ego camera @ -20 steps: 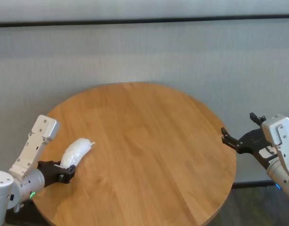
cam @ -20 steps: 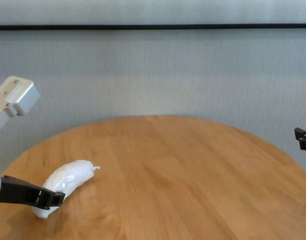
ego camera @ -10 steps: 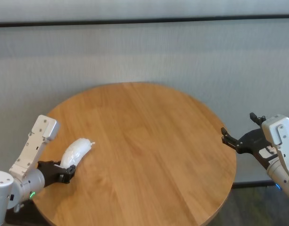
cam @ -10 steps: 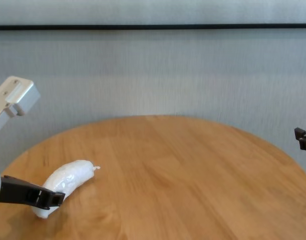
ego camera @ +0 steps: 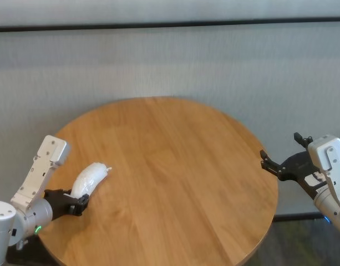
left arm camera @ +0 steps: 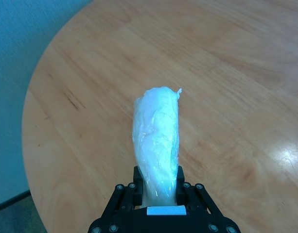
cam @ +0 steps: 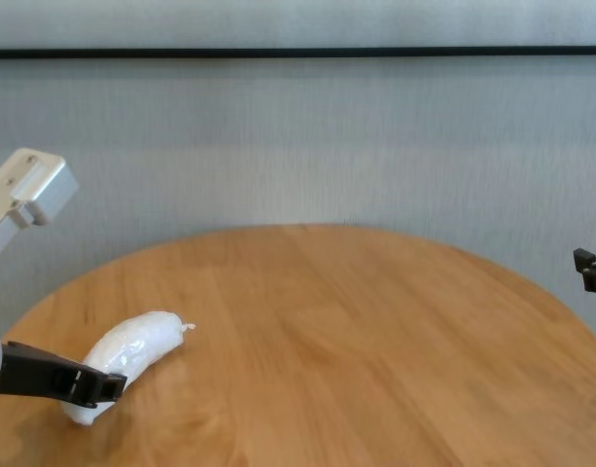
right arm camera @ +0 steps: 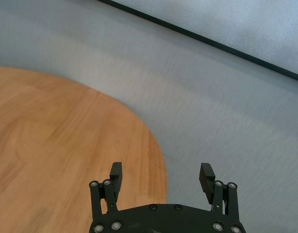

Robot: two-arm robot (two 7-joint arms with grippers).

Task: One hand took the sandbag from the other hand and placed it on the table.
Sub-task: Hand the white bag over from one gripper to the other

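Nothing moved, seemingly: left claw still grips sandbag.

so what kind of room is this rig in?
Hard to say; probably an office or lab corner. A round wooden table stands against a plain grey wall with a dark strip. On it is only the sandbag, which the left gripper holds. The right gripper waits open.

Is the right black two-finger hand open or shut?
Open. The right black two-finger hand shows both fingers spread apart with nothing between them, beside the round light brown wooden table's right edge.
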